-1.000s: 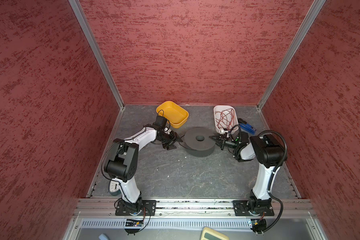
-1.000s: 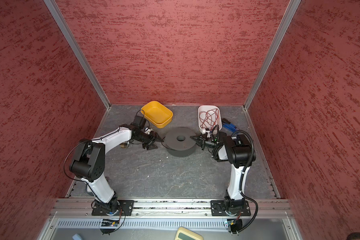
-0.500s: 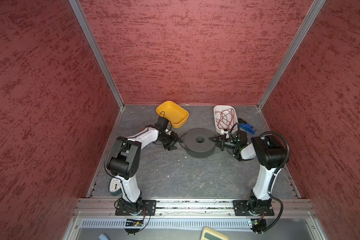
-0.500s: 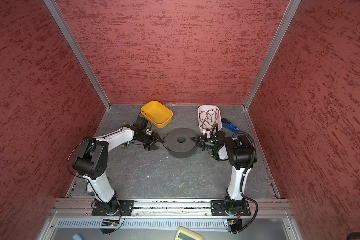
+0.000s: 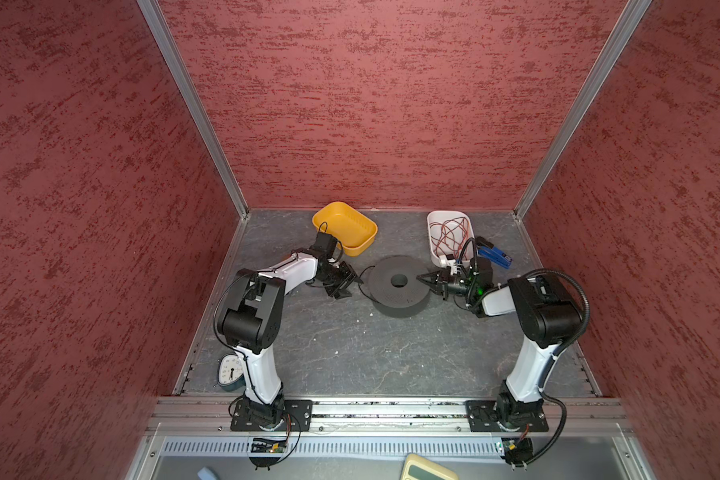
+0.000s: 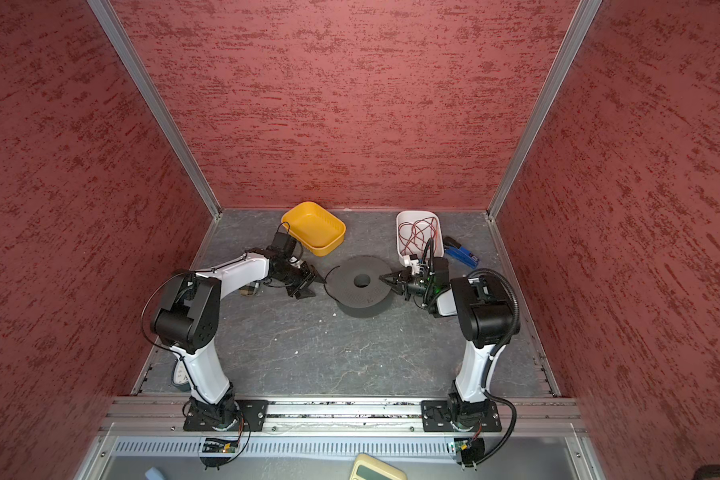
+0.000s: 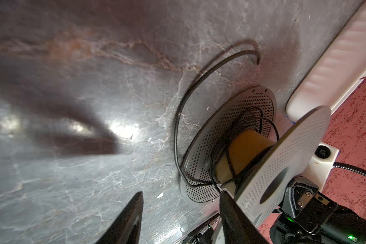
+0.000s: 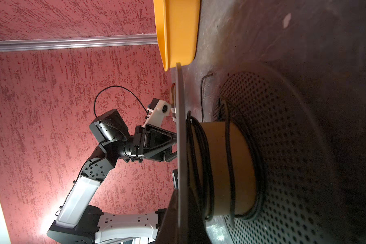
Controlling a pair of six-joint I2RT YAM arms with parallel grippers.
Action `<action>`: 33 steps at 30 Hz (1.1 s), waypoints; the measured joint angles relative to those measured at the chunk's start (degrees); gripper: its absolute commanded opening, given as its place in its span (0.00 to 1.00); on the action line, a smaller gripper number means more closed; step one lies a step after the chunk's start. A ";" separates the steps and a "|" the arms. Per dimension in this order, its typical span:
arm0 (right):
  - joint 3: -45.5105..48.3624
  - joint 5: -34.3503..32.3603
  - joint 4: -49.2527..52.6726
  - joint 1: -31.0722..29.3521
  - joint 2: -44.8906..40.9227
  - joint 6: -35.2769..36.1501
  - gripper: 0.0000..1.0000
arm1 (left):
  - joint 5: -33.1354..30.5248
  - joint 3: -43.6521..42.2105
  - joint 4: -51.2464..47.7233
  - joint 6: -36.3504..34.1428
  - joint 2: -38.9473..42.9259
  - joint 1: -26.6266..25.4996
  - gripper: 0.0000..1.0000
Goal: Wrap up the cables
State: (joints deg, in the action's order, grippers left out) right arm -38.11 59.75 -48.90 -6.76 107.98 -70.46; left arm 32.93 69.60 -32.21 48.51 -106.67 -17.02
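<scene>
The left gripper (image 5: 349, 286) had crept nearer the spool (image 5: 395, 298), jaws half open and empty. The right gripper (image 5: 423, 277) stayed pinched shut on its top rim. Only the wrist views showed the cable (image 7: 176, 126) wound round the core (image 7: 247, 147), its loose tail looping over the table (image 7: 72, 169), still to be wound.

The cable (image 7: 175, 135) is black, the perforated spool (image 5: 385, 291) grey, its core (image 7: 247, 147) seemingly tan; yellow tub (image 5: 350, 224), veined grey surface (image 5: 371, 353).

No legible text; numerals on the clock (image 5: 230, 371) are unreadable.
</scene>
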 measured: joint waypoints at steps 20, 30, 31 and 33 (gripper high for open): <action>-4.70 -7.56 31.61 -0.20 -10.58 16.48 0.62 | -4.98 1.81 6.67 0.24 -5.18 -0.39 0.58; -5.35 -10.93 39.89 0.66 -15.26 20.26 0.69 | -4.92 7.28 11.43 1.18 -10.78 -2.32 0.57; -5.35 -11.19 40.44 0.72 -15.30 20.46 0.70 | -4.68 7.58 12.13 1.64 -11.17 -2.40 0.57; -5.35 -11.54 41.42 0.90 -15.63 20.85 0.70 | -4.28 8.02 13.20 2.32 -11.80 -2.40 0.57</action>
State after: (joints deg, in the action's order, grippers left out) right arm -43.46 48.21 -7.49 -5.87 92.36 -49.60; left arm 28.64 77.62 -19.00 50.83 -118.48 -19.42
